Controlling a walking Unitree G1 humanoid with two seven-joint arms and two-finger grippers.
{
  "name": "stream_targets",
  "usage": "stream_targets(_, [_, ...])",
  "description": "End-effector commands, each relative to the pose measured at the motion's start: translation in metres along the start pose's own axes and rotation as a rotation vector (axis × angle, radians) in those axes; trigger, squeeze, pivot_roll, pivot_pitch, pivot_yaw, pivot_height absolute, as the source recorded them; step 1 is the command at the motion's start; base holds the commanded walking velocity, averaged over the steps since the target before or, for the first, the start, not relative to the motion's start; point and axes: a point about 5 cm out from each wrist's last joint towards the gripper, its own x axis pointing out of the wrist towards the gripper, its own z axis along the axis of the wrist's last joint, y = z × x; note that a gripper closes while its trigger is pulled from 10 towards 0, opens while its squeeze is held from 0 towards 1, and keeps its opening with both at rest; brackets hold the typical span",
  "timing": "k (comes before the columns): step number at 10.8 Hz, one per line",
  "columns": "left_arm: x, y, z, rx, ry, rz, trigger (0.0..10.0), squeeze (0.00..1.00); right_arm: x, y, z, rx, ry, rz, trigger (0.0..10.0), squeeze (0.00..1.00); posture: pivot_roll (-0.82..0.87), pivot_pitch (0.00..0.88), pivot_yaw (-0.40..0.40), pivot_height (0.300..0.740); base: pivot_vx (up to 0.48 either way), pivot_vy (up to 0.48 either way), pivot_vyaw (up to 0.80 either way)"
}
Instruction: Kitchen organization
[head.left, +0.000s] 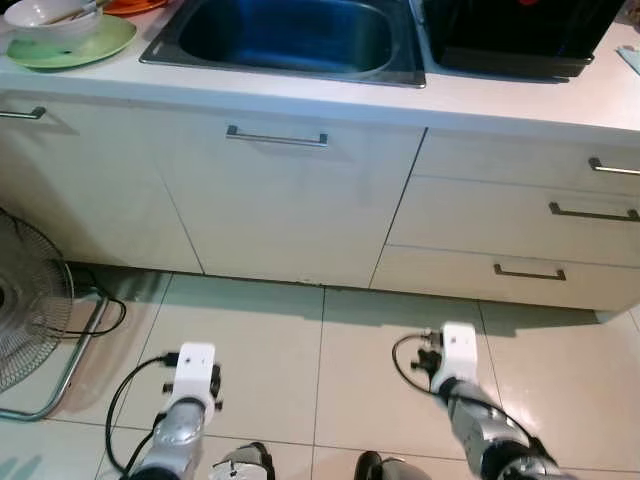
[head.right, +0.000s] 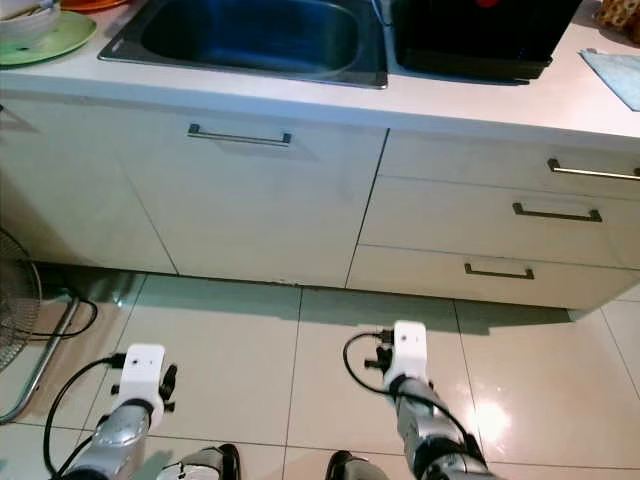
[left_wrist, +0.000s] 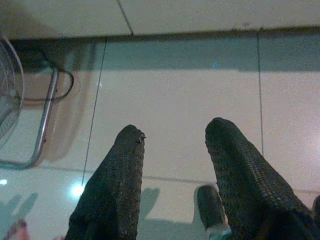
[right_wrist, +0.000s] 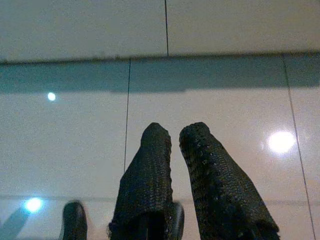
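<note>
- The kitchen counter (head.left: 300, 95) runs straight across the head views, its long axis left to right, with the steel sink (head.left: 290, 40) set into it and lying the same way.
- At the counter's left end a green plate (head.left: 70, 45) carries a white bowl (head.left: 50, 15); just right of the sink stands a black appliance (head.left: 520, 35).
- The right eye view adds a pale blue cloth (head.right: 618, 75) at the counter's far right edge.
- Below the sink is a cupboard door with a horizontal bar handle (head.left: 276, 137); to its right are three stacked drawers (head.right: 500, 215), each handle also level.
- A floor fan (head.left: 30, 310) stands on the tiles at the left, its cable trailing beside it.
- Both arms hang low over the tiled floor (head.left: 320, 350), well apart from the cabinets.
- The left gripper (left_wrist: 172, 137) holds nothing, fingers spread with a wide gap.
- The right gripper (right_wrist: 175, 132) is also empty, its fingers nearly together with a thin slit between.
- The wrist views show dark shoes (right_wrist: 74, 220) on the tiles.
</note>
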Motion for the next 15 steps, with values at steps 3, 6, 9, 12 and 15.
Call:
stream_targets(3, [0.007, 0.004, 0.054, -0.088, -0.267, 0.065, 10.0, 0.0, 0.01, 0.01, 0.07, -0.04, -0.288, 0.042, 10.0, 0.0, 0.11, 0.172, -0.037, 0.74, 0.352, 0.0, 0.0])
stream_targets(6, [0.0, 0.001, 0.131, -0.033, -0.613, 0.053, 10.0, 0.0, 0.006, 0.028, 0.131, -0.021, -0.545, 0.09, 10.0, 0.0, 0.13, 0.192, -0.041, 0.74, 0.352, 0.0, 0.0])
stream_targets(9, [-0.025, 0.0, 0.193, 0.02, -0.886, 0.046, 10.0, 0.0, -0.014, 0.052, 0.19, -0.022, -0.81, 0.179, 10.0, 0.0, 0.11, 0.215, -0.043, 0.74, 0.4, 0.0, 0.0])
stream_targets(12, [-0.048, -0.006, 0.22, 0.053, -1.054, 0.036, 10.0, 0.0, -0.028, 0.068, 0.213, -0.009, -0.894, 0.23, 10.0, 0.0, 0.12, 0.222, -0.046, 0.74, 0.433, 0.0, 0.0])
stream_targets(15, [-0.058, -0.006, 0.234, 0.039, -1.051, 0.034, 10.0, 0.0, -0.037, 0.071, 0.221, 0.001, -0.918, 0.251, 10.0, 0.0, 0.11, 0.227, -0.05, 0.74, 0.449, 0.0, 0.0])
